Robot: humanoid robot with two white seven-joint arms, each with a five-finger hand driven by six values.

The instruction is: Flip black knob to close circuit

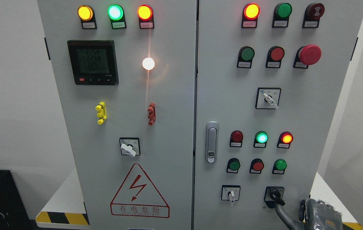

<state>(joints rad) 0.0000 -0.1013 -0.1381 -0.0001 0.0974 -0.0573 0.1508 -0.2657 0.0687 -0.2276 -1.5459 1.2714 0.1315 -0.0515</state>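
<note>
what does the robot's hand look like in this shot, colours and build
Only the right hand shows, at the bottom right below the black knob. It has a grey, blocky metallic shell with darker joints, and one long dark grey finger. No markings are legible; the left hand is not in view.

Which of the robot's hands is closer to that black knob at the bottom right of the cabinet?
The right. The right hand shows just below and right of the black knob, a finger reaching up to it. The left hand is out of view.

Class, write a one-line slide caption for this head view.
Right hand reaches a finger to the black rotary knob at the lower right of the grey electrical cabinet.
</note>
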